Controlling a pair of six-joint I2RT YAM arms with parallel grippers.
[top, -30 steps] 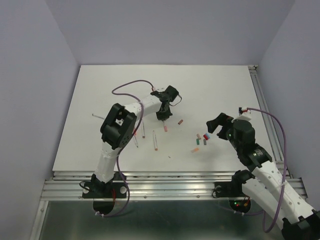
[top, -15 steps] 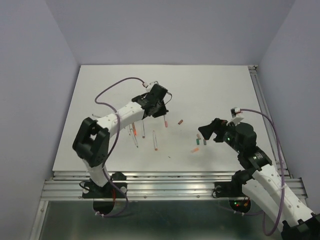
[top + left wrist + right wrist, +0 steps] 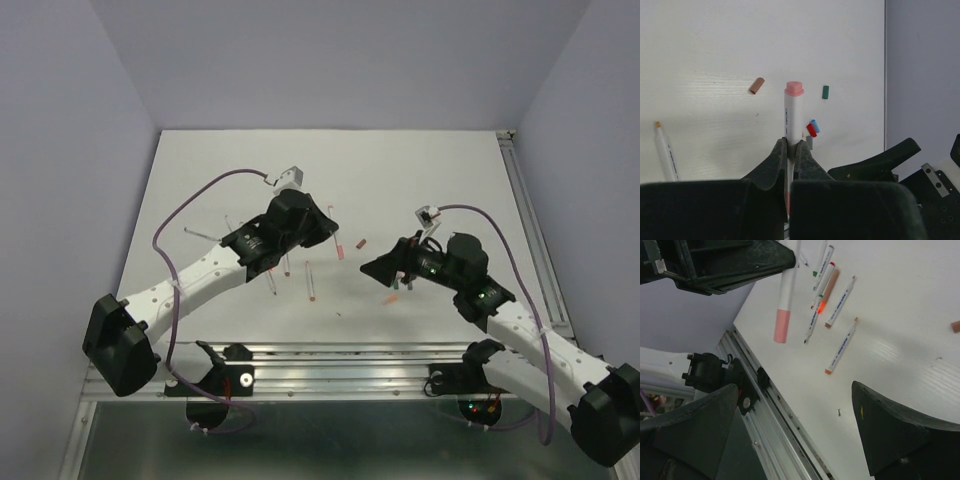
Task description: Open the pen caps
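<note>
Two sets of jaws face each other over the tabletop (image 3: pixel 450 180). My left jaws are pinching a pen (image 3: pixel 789 117) by its barrel, holding it up off the surface, and the pink cap (image 3: pixel 794 89) sits on its far end. My right jaws are spread wide with nothing between them, near that capped end but apart from it. Down on the tabletop I see loose ones: a brown cap (image 3: pixel 756 85), a green cap (image 3: pixel 825 92), and a blue cap (image 3: pixel 814 124) touching a red cap (image 3: pixel 811 130). Several more pens (image 3: pixel 841 346) lie close together over on the left side.
</note>
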